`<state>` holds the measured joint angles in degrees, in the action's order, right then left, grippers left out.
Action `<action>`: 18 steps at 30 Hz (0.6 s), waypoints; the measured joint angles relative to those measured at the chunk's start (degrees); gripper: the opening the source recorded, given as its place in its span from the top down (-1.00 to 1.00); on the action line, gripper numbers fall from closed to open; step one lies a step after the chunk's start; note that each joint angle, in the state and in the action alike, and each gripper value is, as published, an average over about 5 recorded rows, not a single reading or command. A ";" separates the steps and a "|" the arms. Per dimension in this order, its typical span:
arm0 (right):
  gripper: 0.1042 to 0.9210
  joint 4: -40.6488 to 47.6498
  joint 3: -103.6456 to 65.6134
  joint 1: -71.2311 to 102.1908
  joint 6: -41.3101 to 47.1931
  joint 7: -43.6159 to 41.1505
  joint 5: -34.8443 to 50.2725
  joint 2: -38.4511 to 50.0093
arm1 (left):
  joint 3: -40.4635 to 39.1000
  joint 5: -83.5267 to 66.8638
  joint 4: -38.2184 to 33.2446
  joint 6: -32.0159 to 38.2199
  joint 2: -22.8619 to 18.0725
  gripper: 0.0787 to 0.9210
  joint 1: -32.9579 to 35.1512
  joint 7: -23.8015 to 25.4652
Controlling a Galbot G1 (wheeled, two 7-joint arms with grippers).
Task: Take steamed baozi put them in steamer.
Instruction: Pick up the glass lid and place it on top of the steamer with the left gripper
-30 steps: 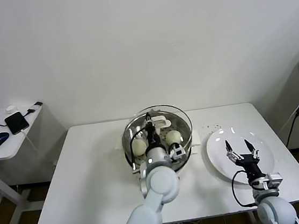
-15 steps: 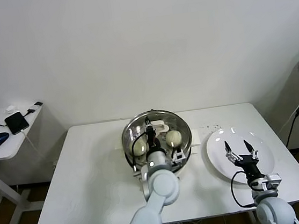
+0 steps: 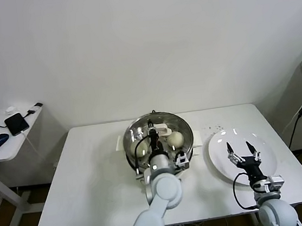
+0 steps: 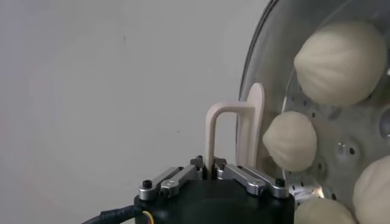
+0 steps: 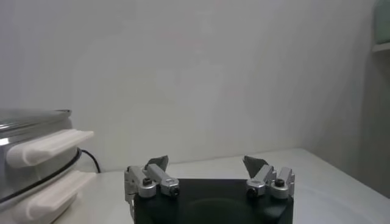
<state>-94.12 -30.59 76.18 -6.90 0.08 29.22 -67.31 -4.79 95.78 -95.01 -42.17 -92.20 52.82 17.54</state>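
Here the left end effector pinches the lid handle above the steamer; right end effector spread over the plate.

Even, bright indoor light, soft shadows; glare on the steamer rim (left wrist view slightly soft up close).

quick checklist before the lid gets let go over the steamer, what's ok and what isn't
1. Baozi inside the steamer: ok, four show on the perforated tray through the glass.
2. Left pincer shut on the lid handle: ok.
3. Glass lid centred over the steamer: ok in the head view.
4. Lid fully seated on the rim: cannot tell.
5. Plate free of baozi: ok.
6. Right pincer open over the plate, clear of the steamer: ok.
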 measured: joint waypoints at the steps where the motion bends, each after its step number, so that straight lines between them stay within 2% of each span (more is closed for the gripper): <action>1: -0.76 0.06 0.00 0.00 -0.03 0.00 0.00 0.01 | -0.02 -0.01 0.04 -0.01 0.00 0.79 -0.07 0.02; 15: -0.76 0.42 0.12 -0.18 -0.19 0.00 0.04 0.07 | 0.27 0.23 0.74 0.00 -0.01 0.79 0.23 -0.73; 18: -0.76 0.46 0.07 -0.09 -0.22 0.00 0.07 0.10 | 0.32 0.01 0.43 -0.01 -0.01 0.75 0.56 -0.96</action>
<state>-93.66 -30.51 76.09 -7.13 0.08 29.29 -67.21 -4.48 95.79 -94.58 -42.18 -92.20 53.38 16.58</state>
